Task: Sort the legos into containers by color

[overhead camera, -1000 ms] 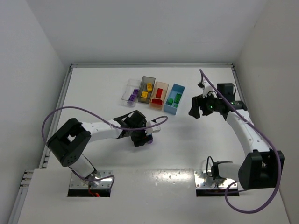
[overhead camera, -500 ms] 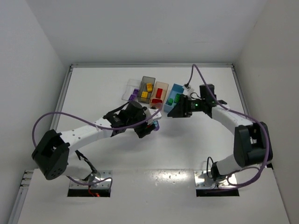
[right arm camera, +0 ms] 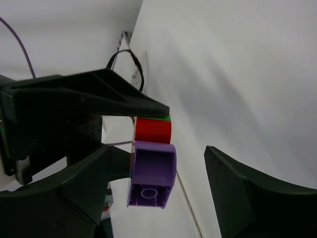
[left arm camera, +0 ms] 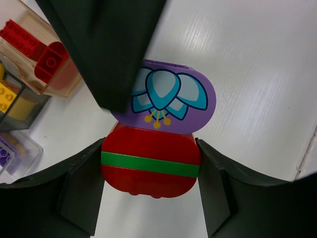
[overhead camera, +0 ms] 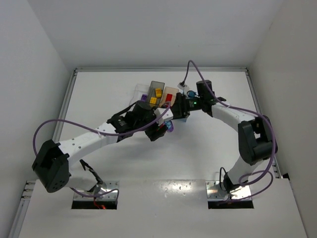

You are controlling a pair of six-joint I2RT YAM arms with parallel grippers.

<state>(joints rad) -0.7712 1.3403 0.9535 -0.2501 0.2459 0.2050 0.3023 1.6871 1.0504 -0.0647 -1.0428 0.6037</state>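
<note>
My left gripper point(overhead camera: 161, 130) point(left arm camera: 150, 171) is shut on a lego cluster: a red brick with a green band point(left arm camera: 151, 163) topped by a purple round-topped piece with a flower print point(left arm camera: 171, 96) point(overhead camera: 170, 128). It holds the cluster above the table just in front of the bins. My right gripper point(overhead camera: 174, 110) point(right arm camera: 158, 163) is open, its jaws on either side of the purple piece point(right arm camera: 151, 176), which is nearer one finger point(right arm camera: 84, 186). The clear bin point(overhead camera: 138, 91), dark grey bin point(overhead camera: 156, 85) and tan bin point(overhead camera: 171, 90) stand in a row. The light blue bin is mostly hidden under my right gripper.
The tan bin point(left arm camera: 64, 82) holds red bricks point(left arm camera: 29, 44), the dark grey bin holds yellow ones point(overhead camera: 157, 93), the clear bin holds purple ones point(overhead camera: 143, 98). My right gripper's black finger point(left arm camera: 109, 49) crosses the top of the left wrist view. White walls enclose the table.
My left gripper has carried the cluster up and right toward the bins. My right arm has swung left from the table's right side, and its open jaws now flank the purple piece.
</note>
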